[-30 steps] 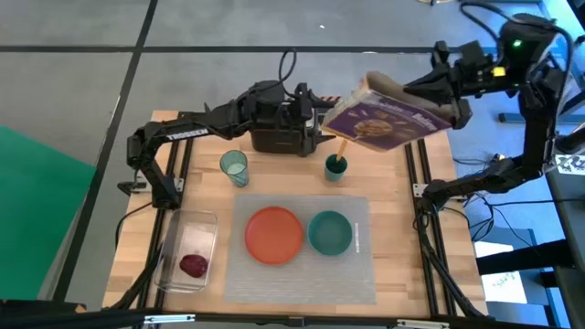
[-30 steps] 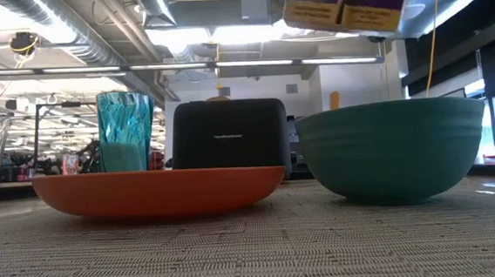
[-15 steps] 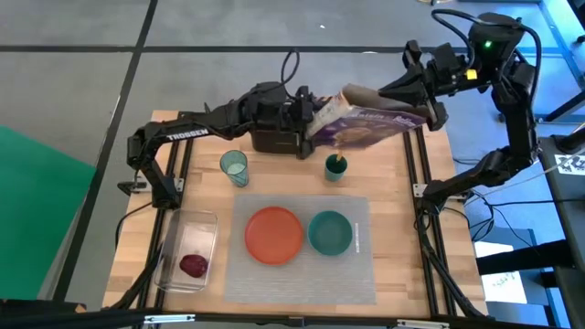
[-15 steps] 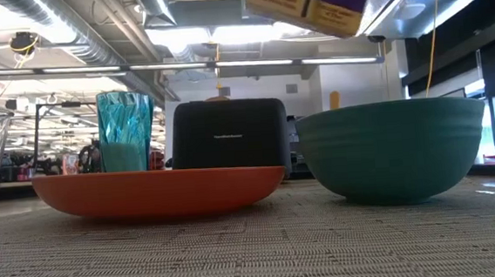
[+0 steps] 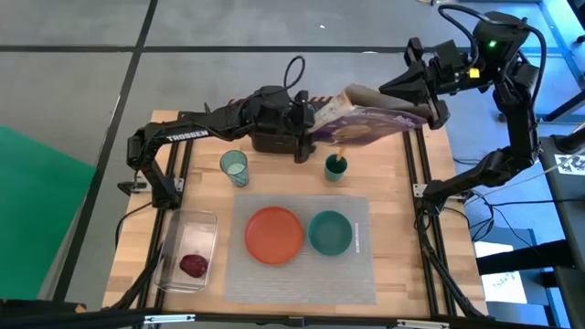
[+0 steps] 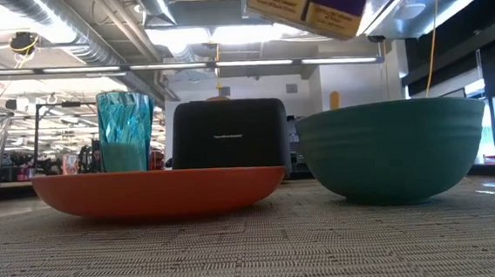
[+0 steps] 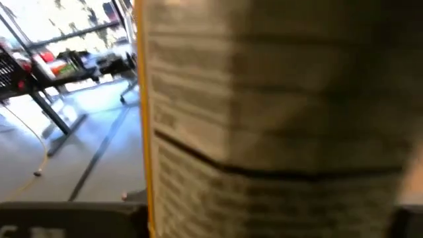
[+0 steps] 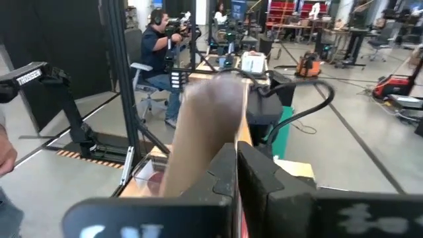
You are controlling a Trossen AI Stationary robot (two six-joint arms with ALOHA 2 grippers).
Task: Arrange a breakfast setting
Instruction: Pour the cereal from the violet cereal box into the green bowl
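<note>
Right jaws (image 5: 422,99): pinching box (image 5: 366,126), held level in the air beyond them.
Left jaws (image 5: 304,123): state unclear; box end just ahead, likely handover.

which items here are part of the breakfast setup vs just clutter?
Part of the job: placemat, orange plate, teal bowl, tumbler, orange-handled spoon standing in a small teal cup, dark red fruit in a clear container.

Not part of it: black toaster, purple cereal box held up by the right tool.
</note>
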